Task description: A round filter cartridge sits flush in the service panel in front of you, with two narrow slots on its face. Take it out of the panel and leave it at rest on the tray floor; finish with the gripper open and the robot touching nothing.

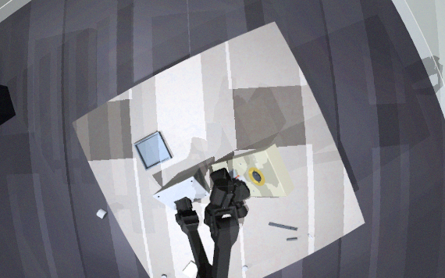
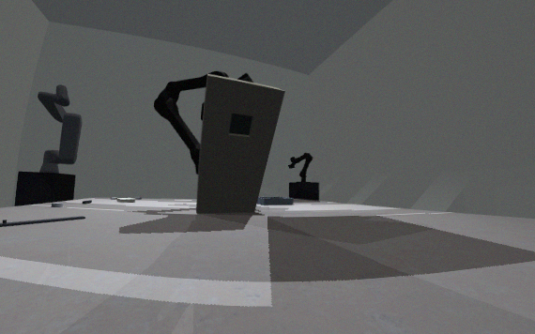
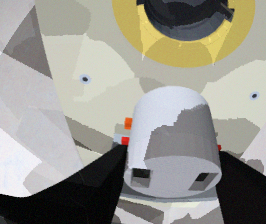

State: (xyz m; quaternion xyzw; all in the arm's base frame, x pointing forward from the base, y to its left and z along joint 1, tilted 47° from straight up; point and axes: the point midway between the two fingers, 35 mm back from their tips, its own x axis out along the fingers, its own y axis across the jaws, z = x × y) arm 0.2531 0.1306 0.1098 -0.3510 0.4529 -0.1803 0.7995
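Note:
The cream service panel [image 1: 273, 188] [image 2: 234, 164] [image 3: 101, 107] stands upright, tilted. Its yellow ring [image 1: 251, 171] [image 3: 126, 27] surrounds a dark round recess with notches; whether anything sits deep inside is unclear. Below the ring in the wrist view, a grey-white cylinder [image 3: 171, 127] with two dark slots in its end face sticks out before a grey plate with orange and red marks. My gripper [image 1: 238, 181] [image 3: 172, 156] is shut on this slotted cylinder, one black finger on each side. The shallow blue tray [image 1: 153, 150] [image 2: 276, 201] lies apart, at upper left in the top view.
A white box [image 1: 175, 192] with small screws stands left of my gripper. The two dark arm-like shapes in the top view are both parts of my arm. Dark bars [image 1: 283, 226] lie on the table [image 1: 257, 62], with small pale pieces near its edge. The panel's back has a square dark opening [image 2: 241, 125].

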